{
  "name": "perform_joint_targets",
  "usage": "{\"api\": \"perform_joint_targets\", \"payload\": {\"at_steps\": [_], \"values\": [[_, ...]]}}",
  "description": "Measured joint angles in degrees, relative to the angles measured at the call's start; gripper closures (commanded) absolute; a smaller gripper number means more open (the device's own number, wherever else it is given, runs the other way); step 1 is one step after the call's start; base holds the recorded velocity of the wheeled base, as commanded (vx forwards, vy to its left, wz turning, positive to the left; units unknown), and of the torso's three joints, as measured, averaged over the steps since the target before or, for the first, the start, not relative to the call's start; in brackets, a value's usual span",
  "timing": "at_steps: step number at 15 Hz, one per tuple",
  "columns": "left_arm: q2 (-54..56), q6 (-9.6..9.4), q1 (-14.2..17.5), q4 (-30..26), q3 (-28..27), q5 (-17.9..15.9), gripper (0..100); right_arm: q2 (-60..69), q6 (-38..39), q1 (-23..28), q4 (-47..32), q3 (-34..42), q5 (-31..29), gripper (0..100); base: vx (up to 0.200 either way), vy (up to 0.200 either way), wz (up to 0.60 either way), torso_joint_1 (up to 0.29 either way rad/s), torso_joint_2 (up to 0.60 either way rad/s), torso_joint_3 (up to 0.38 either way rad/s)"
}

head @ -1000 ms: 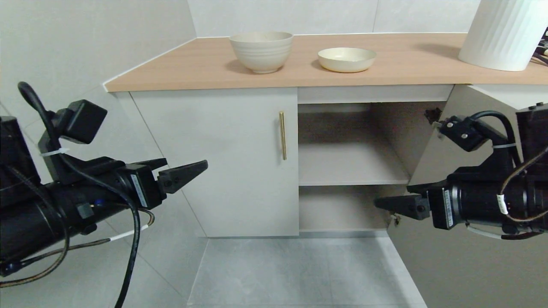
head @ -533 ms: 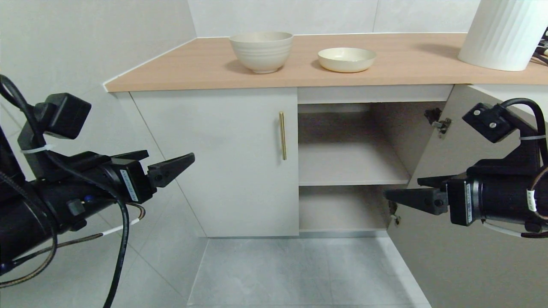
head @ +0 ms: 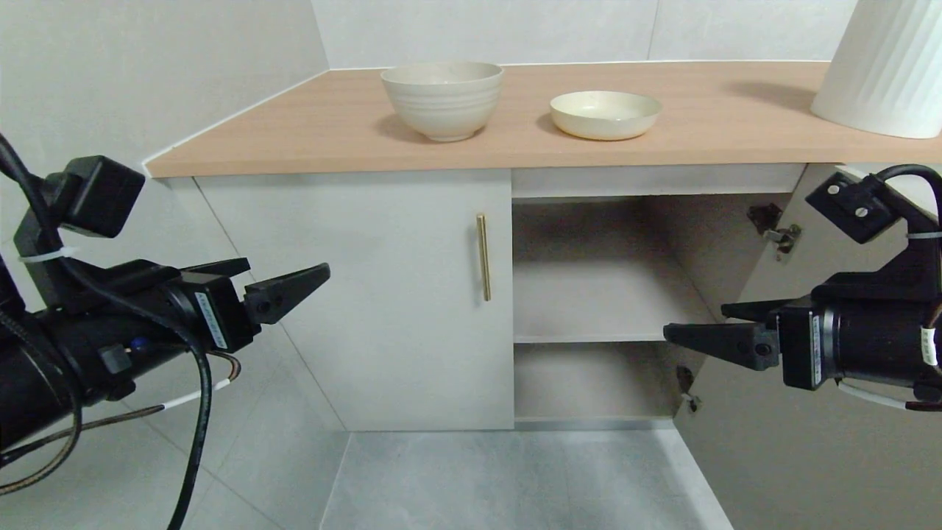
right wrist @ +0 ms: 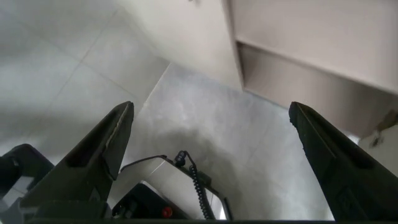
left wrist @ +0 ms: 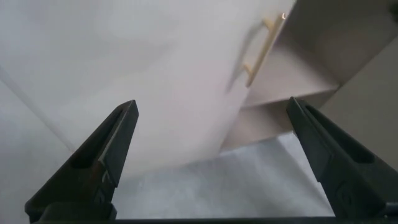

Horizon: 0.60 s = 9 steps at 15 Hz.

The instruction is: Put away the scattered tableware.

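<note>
On the counter (head: pixel 294 140) a deep bowl (head: pixel 442 98) stands beside a shallow dish (head: pixel 605 114). Below the counter, left hand (head: pixel 287 270) and right hand (head: pixel 695 324) hang wide open, holding nothing. Both pieces look stiff, smooth and breakable; I'd pinch each at the rim.

white ribbed vessel (head: pixel 890 73) on wooden countertop (head: pixel 309 132), right end; grey tiled floor (head: pixel 515 478)
</note>
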<state>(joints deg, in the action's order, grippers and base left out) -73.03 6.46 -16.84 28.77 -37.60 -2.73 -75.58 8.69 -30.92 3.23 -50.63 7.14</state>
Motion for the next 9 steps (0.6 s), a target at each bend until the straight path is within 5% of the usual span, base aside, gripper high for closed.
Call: {"api": "perform_joint_targets", "payload": {"at_steps": [9], "values": [[0.16, 1.34, 0.17, 0.07, -0.33, 0.09, 0, 1.08, -3.17, 0.05, 5.74, 4.29, 0.65, 0, 0.022, 0.0, 0.0, 0.001, 0.0, 0.001]]}}
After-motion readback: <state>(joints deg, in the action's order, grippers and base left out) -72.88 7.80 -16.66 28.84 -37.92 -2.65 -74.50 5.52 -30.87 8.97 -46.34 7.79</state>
